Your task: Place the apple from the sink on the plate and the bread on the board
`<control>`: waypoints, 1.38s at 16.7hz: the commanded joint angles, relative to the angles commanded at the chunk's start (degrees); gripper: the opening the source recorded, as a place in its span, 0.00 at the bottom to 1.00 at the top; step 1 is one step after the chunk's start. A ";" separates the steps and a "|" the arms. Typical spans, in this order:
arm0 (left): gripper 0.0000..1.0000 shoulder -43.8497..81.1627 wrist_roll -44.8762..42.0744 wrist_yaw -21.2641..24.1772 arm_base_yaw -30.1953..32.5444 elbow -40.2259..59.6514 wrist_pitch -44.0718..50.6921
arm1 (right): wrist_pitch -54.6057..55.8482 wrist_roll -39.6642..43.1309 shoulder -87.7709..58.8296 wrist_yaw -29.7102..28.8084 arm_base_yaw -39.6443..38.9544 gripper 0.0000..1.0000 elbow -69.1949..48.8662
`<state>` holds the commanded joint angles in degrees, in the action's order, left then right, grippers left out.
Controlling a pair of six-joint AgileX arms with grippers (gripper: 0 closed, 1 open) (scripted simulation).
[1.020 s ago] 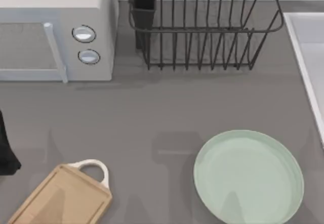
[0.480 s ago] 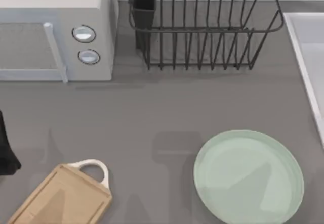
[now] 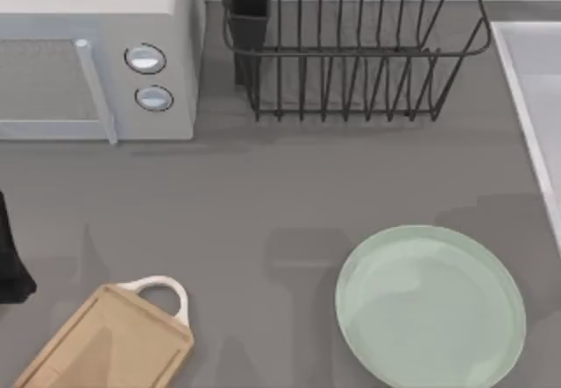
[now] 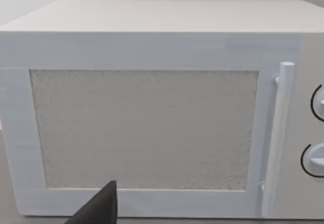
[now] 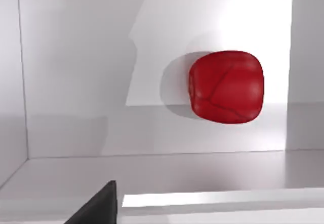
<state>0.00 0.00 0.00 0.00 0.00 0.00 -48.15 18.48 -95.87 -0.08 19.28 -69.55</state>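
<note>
A shadow has spread over the plate (image 3: pixel 431 305) — nothing else moved

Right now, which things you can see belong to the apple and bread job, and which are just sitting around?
For the job:
apple, lying in the sink
plate, nothing on it
board, nothing on it

Just sitting around:
microwave
dish rack

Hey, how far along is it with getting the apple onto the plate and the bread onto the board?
Nothing looks done yet: the plate and the board are both bare. The apple lies in the sink, seen from the right wrist, ungrasped. The left wrist faces the microwave. Both placements are left.
</note>
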 joint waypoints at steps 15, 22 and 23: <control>1.00 0.00 0.00 0.00 0.00 0.00 0.00 | -7.37 3.63 -21.34 -0.04 3.59 1.00 -12.83; 1.00 0.00 0.00 0.00 0.00 0.00 0.00 | 13.61 3.46 -33.69 -0.14 3.75 1.00 -5.72; 1.00 0.00 0.00 0.00 0.00 0.00 0.00 | 15.87 3.43 -35.26 -0.16 3.76 1.00 -4.78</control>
<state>0.00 0.00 0.00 0.00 0.00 0.00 -32.28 21.90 -131.12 -0.23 23.04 -74.32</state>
